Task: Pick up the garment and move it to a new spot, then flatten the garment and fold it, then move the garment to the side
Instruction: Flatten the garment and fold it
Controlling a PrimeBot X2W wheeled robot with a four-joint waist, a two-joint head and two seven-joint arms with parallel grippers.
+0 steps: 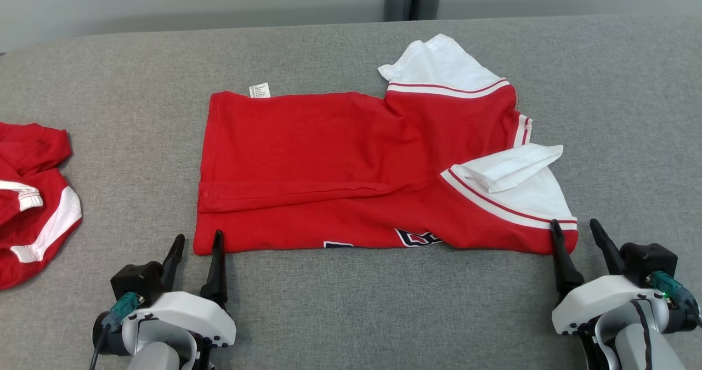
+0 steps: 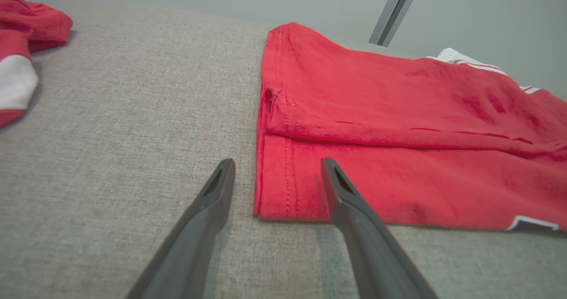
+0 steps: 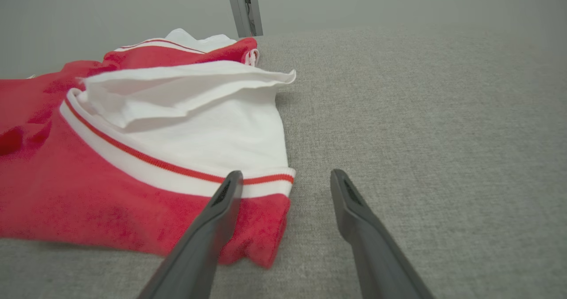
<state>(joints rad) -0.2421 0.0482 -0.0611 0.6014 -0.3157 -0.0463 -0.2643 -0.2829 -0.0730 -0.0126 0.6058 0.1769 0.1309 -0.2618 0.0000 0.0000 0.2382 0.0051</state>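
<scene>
Garment (image 1: pixel 351 167) prob. folded; L gripper (image 1: pixel 199 234), R gripper (image 1: pixel 575 223) spread.

Both arms reach forward and low, side by side and well apart. The left gripper (image 1: pixel 199 235) holds its two long dark fingers (image 2: pixel 347 201) spread in a narrow V, tips pointing away from the body. Just behind them sits the white wrist housing (image 1: pixel 186 315), with a black block (image 1: pixel 137 279) on its outer side. The right gripper (image 1: pixel 575 223) mirrors it, jaws likewise parted, and its pale forearm (image 1: pixel 630 348) trails behind.
</scene>
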